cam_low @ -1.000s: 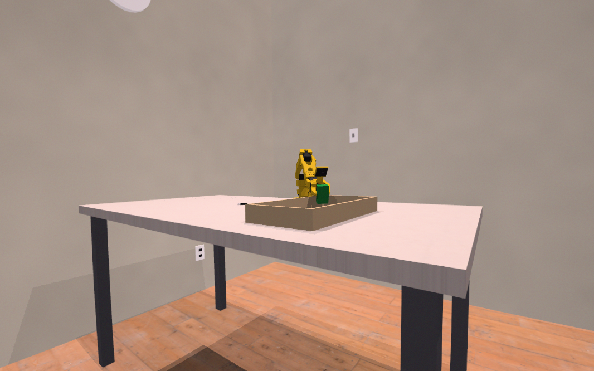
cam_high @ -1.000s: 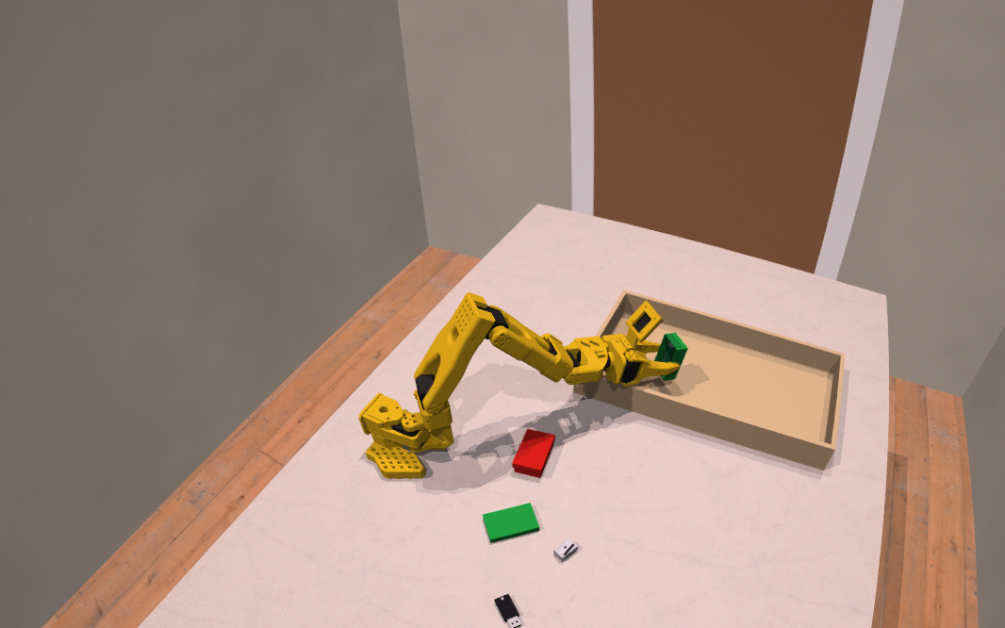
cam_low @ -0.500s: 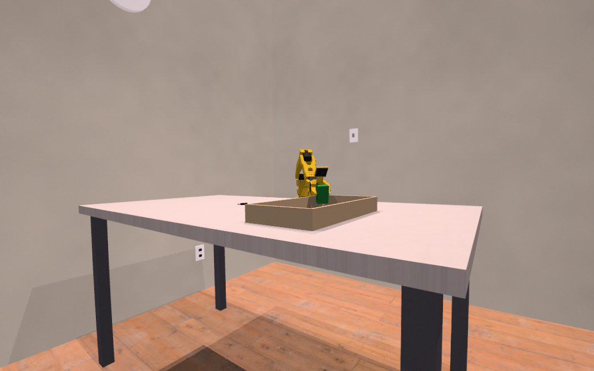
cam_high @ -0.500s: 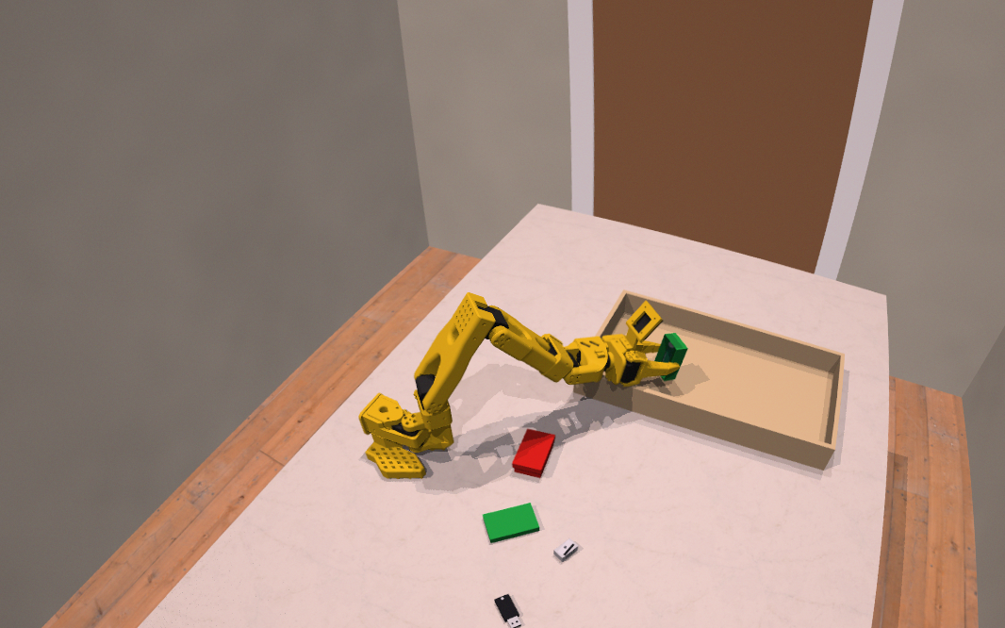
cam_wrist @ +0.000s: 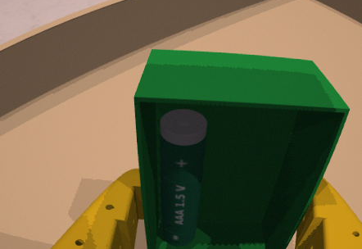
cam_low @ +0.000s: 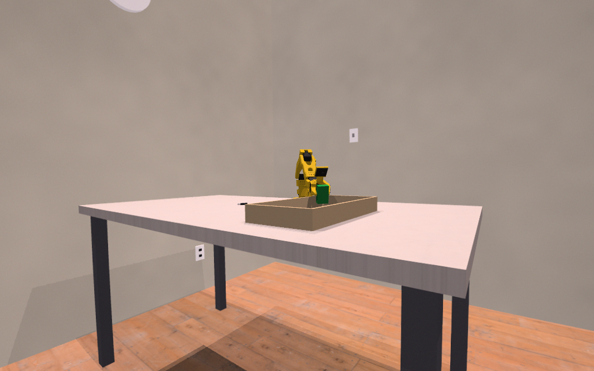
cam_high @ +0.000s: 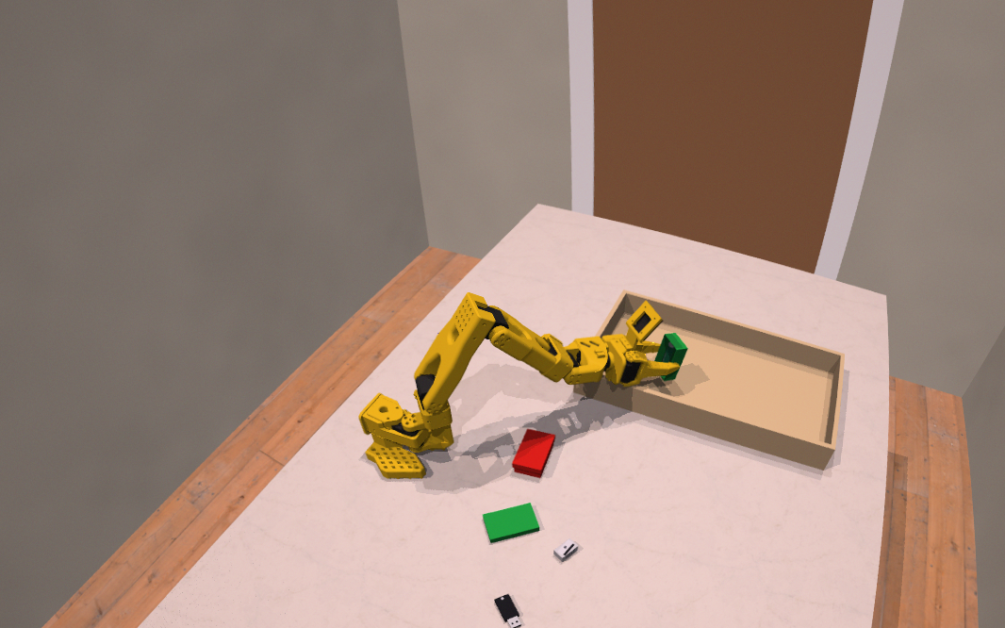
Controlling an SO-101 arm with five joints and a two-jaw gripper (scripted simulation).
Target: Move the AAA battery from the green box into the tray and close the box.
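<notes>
On the pale marbled tabletop (cam_high: 319, 546) (cam_low: 405, 230), left to right, lie a flat rectangular green lid (cam_high: 511, 522) and a small red box (cam_high: 534, 453), then the yellow claw (cam_high: 668, 357) (cam_low: 321, 191) (cam_wrist: 223, 206) grips the open rectangular green box base (cam_high: 671, 356) (cam_low: 322, 194) (cam_wrist: 242, 77), the cylindrical AAA battery (cam_wrist: 182, 178) inside, above the shallow tan tray (cam_high: 764, 398) (cam_low: 281, 215) (cam_wrist: 53, 149).

The table (cam_high: 733, 507) (cam_low: 409, 230) bears a tray (cam_high: 733, 438) (cam_low: 278, 215) (cam_wrist: 123, 30), red box (cam_high: 534, 452), green lid (cam_high: 511, 522), sharpener (cam_high: 566, 550).
</notes>
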